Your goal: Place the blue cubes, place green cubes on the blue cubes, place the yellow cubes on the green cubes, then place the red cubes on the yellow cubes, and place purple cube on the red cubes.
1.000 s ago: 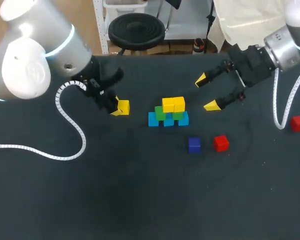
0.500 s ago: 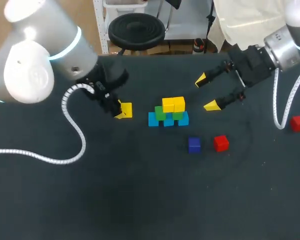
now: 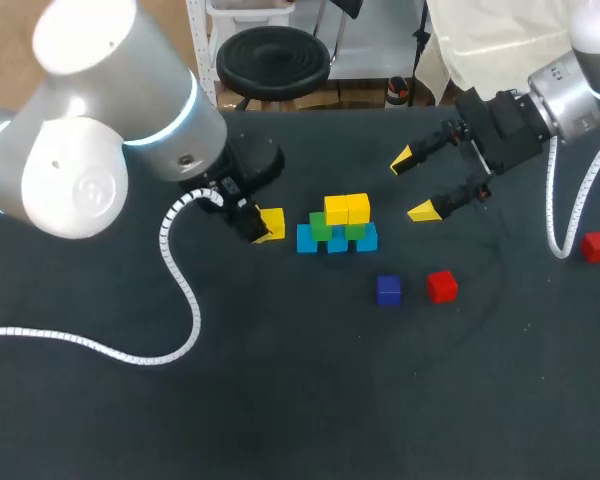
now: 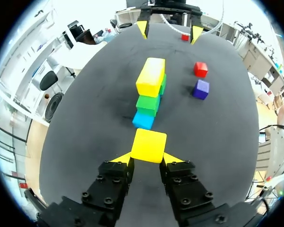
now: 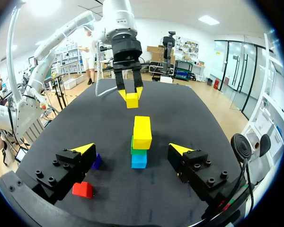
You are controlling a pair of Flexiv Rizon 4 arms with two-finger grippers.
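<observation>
Just beside the stack [image 3: 337,226], left end effector [image 4: 148,158] clamps yellow cube [image 4: 149,144].

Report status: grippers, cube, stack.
Left gripper shut on yellow cube, close beside the stack, not touching. Right gripper open, empty, past the stack. Nothing between cube and stack.

We are looking at a dark table [image 3: 300,400] under bright, even overhead light. The white shell of our left arm [image 3: 80,180] is catching a soft sheen. The stacked cubes [image 3: 337,228] are casting only faint, short shadows. In the left wrist view, light is washing the table grey, and the yellow cube [image 4: 149,145] is glowing.
</observation>
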